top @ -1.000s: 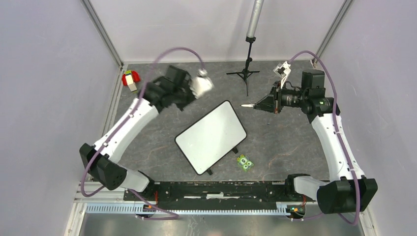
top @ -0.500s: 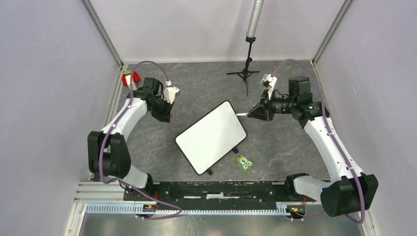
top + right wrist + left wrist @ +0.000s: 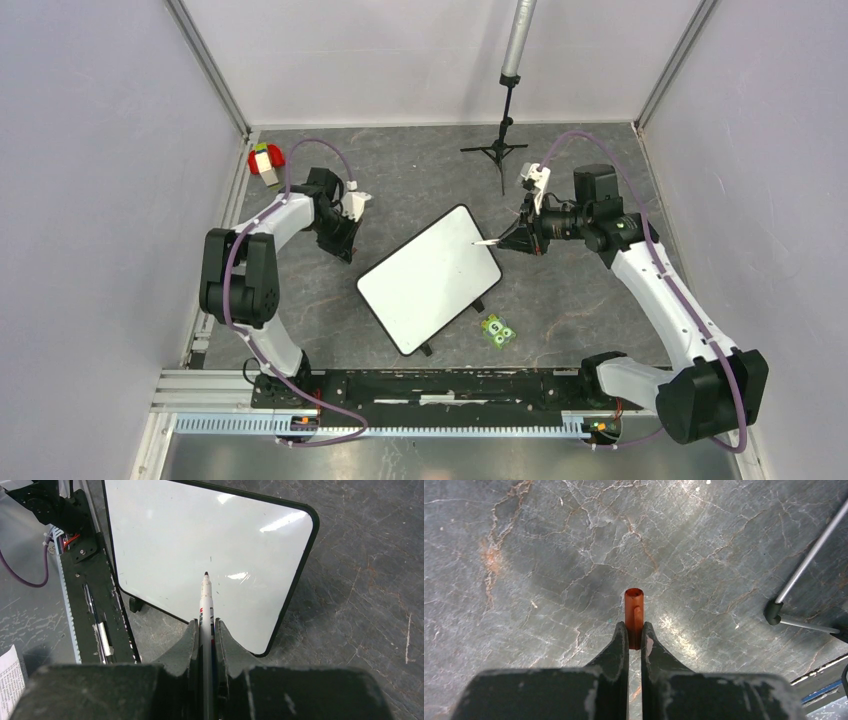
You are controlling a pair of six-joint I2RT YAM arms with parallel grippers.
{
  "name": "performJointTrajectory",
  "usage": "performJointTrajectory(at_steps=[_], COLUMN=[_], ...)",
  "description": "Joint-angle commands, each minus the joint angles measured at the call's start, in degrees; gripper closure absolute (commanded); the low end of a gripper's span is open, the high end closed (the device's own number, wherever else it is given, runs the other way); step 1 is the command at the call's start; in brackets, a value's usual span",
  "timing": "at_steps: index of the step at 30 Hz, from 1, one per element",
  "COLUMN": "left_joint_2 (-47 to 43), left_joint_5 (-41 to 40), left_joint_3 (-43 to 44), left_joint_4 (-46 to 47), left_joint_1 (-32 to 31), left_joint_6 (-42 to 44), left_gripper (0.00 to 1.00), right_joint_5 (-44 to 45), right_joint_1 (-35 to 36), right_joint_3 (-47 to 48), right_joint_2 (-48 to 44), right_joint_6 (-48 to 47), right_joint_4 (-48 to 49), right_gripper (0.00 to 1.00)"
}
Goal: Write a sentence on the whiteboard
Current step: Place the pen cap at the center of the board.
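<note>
The whiteboard (image 3: 430, 278) lies tilted on the grey table, its glossy face (image 3: 200, 535) blank; no sentence is in view. My right gripper (image 3: 512, 240) is shut on a white marker (image 3: 206, 605). The marker's dark tip points over the board's far right part, close to the surface; whether it touches I cannot tell. My left gripper (image 3: 345, 248) hangs low over bare table to the left of the board. It is shut on a small orange-red cap (image 3: 634, 611), pinched between its fingertips (image 3: 622, 635).
A black tripod stand (image 3: 503, 150) rises at the back centre. A red, white and green object (image 3: 265, 160) sits at the far left. A small green pack (image 3: 497, 331) lies near the board's front leg. The black base rail (image 3: 95, 605) runs along the near edge.
The left arm has folded in and dropped its gripper toward the table left of the board. The right gripper has carried the marker left, over the board's far right corner.
</note>
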Motion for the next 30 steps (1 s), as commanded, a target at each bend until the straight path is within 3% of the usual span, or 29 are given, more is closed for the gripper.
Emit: performJointTrajectory(at_steps=[1, 5, 15, 23, 30], left_joint_2=[2.01, 3.37, 4.45, 1.08, 4.24], left_joint_5=[0.37, 0.27, 1.62, 13.42, 26.43], left_joint_3=[0.6, 0.79, 3.46, 6.87, 7.25], left_joint_4=[1.54, 1.25, -1.66, -7.78, -9.13], left_joint_1=[-0.48, -0.67, -0.98, -1.37, -3.05], left_joint_6=[-1.13, -0.93, 0.37, 1.31, -0.35], left_gripper=[0.92, 0.86, 0.55, 0.45, 0.48], right_joint_5=[0.01, 0.26, 0.26, 0.44, 0.09], right_joint_1=[0.43, 0.48, 0.7, 0.7, 0.7], right_joint_3=[-0.34, -0.25, 0.1, 1.3, 1.7], right_joint_2=[-2.1, -2.45, -2.75, -2.67, -2.32], right_joint_6=[-1.03, -1.88, -2.4, -2.92, -2.32], right_joint_4=[2.52, 1.68, 0.93, 0.05, 0.32], right_gripper=[1.0, 1.0, 1.0, 1.0, 1.0])
